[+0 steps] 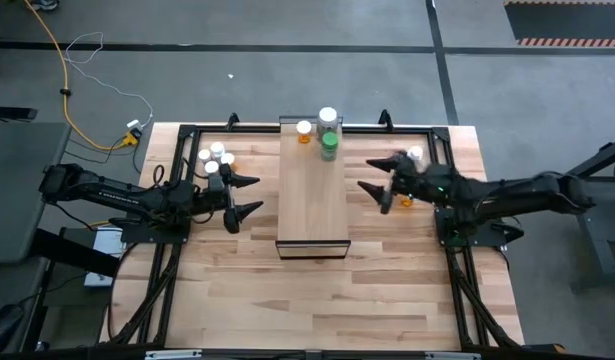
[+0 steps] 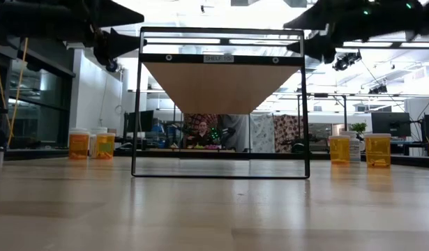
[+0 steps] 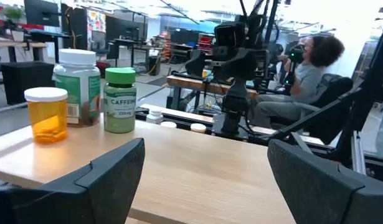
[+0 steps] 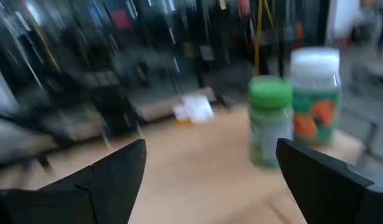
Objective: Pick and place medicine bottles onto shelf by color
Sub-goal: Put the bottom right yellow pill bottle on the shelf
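The shelf (image 1: pixel 313 190) lies along the middle of the worktop (image 1: pixel 387 290); at its far end stand three medicine bottles, an orange bottle (image 3: pixel 45 113), a green-capped bottle (image 3: pixel 120 99) and a larger white-capped jar (image 3: pixel 77 86), close together; more bottles wait on the worktop, a cluster on the left (image 1: pixel 215 158) beside the left arm and orange ones on the right (image 2: pixel 357 148). The left claw (image 1: pixel 245 195) hovers just off the shelf's left edge, fingers spread and holding nothing; the right claw (image 1: pixel 375 178) hangs near the shelf's right edge, likewise spread and empty. The bottles look light, rigid plastic, smooth and likely slippery, and easy to topple; the sound hold is probably across the body below the cap, squeezed gently; those standing close together leave little room for a finger between them.
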### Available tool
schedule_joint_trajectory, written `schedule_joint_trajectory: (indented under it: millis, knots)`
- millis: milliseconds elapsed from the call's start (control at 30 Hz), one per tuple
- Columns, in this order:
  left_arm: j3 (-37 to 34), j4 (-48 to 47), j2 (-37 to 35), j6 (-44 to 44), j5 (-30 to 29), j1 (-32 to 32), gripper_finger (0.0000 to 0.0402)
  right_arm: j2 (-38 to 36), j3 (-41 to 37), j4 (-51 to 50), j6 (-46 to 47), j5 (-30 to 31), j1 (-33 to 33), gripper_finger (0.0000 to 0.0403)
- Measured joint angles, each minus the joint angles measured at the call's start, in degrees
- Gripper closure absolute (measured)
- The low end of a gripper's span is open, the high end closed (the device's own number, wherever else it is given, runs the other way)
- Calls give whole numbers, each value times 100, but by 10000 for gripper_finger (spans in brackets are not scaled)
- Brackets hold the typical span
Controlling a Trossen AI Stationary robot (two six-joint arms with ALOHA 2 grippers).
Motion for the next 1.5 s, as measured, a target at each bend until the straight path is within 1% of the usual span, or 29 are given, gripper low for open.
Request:
schedule_joint_trajectory:
  millis: [100, 200, 467, 567, 633, 700, 767, 867, 933, 1000, 1033, 1133, 1300, 1367, 1500]
  knots:
    - [0, 1, 0, 111, -22, 0, 71, -20, -676, 1360, -95, 9, 77, 54]
    - [0, 9, 0, 172, -41, 0, 71, -18, -983, 2149, -205, 17, 83, 54]
    - [0, 88, 0, 174, -65, 1, 71, -7, -925, 1838, -334, 18, 81, 54]
    - [0, 95, 0, 172, -63, 0, 71, -7, -828, 1603, -47, 171, 81, 54]
    - [0, 95, 0, 172, -63, 0, 71, -7, -669, 1133, 277, 447, 81, 54]
    - [0, 95, 0, 171, -64, 0, 71, -7, -354, 168, 703, 861, 81, 54]
    - [0, 95, 0, 172, -64, 0, 71, 8, 95, -1314, 1255, 1382, 81, 54]
    - [0, 97, 0, 172, -86, 0, 71, 206, 835, -3825, 2499, 2126, 81, 54]
    - [0, 97, 0, 172, -113, 0, 71, 453, 1236, -5217, 3384, 2348, 79, 54]
    - [0, 99, 0, 170, -218, 0, 71, 708, 1482, -6272, 4130, 2381, 79, 54]
    - [0, 97, 0, 169, -261, 0, 71, 844, 1558, -6647, 4437, 2378, 79, 54]
    - [0, 92, 0, 153, -367, 2, 71, 1167, 1639, -7389, 5186, 2261, 76, 54]
    - [0, 83, 0, 67, -367, 0, 71, 1598, 1632, -8269, 5998, 1591, -46, 54]
    - [0, 86, -1, 67, -367, 2, 71, 1716, 1597, -8411, 6105, 1517, -85, 54]
    - [0, 84, -1, 67, -367, 2, 71, 1882, 1571, -8382, 6107, 1472, -226, 54]
